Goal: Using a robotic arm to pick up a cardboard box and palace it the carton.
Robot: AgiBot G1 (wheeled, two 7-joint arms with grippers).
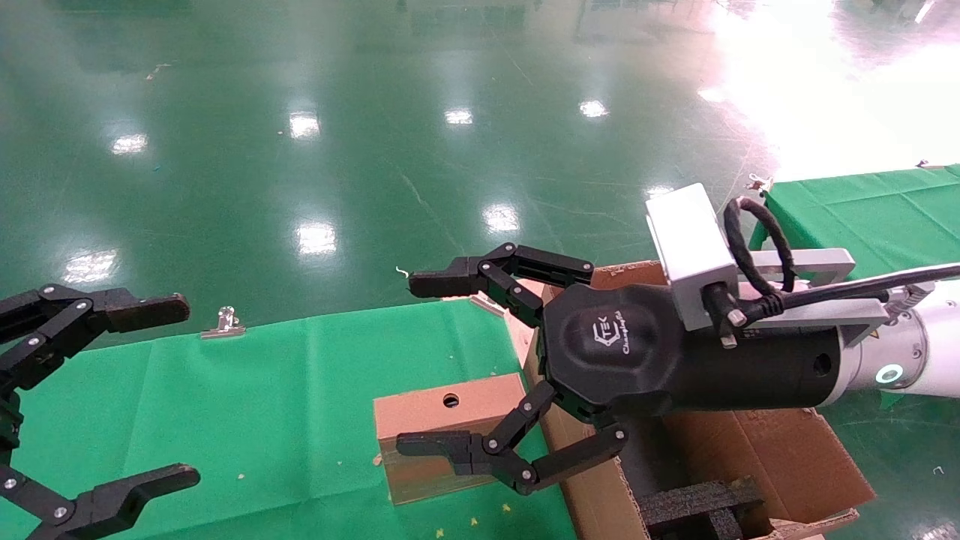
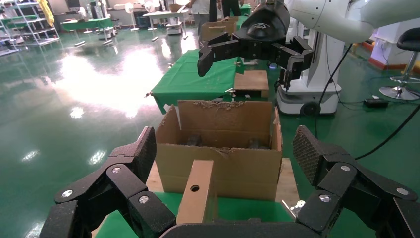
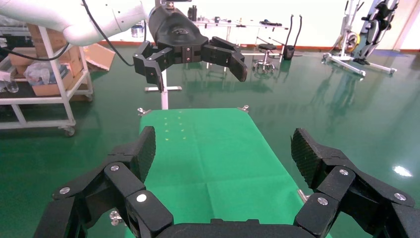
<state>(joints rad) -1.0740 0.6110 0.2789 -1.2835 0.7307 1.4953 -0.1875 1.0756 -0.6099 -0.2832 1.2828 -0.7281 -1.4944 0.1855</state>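
The small brown cardboard box with a round hole stands on the green table, close to the carton's left wall. It also shows in the left wrist view. The large carton, with ragged flaps and black foam blocks inside, sits at the right and shows in the left wrist view. My right gripper, on the white arm, is open and empty, raised over the box's near end and the carton's left edge. The right wrist view shows only green cloth between its fingers. My left gripper is open and empty at the far left.
The green table has a metal clip at its far edge. A second green table lies at the far right. Shiny green floor lies beyond. In the left wrist view a white robot base stands behind the carton.
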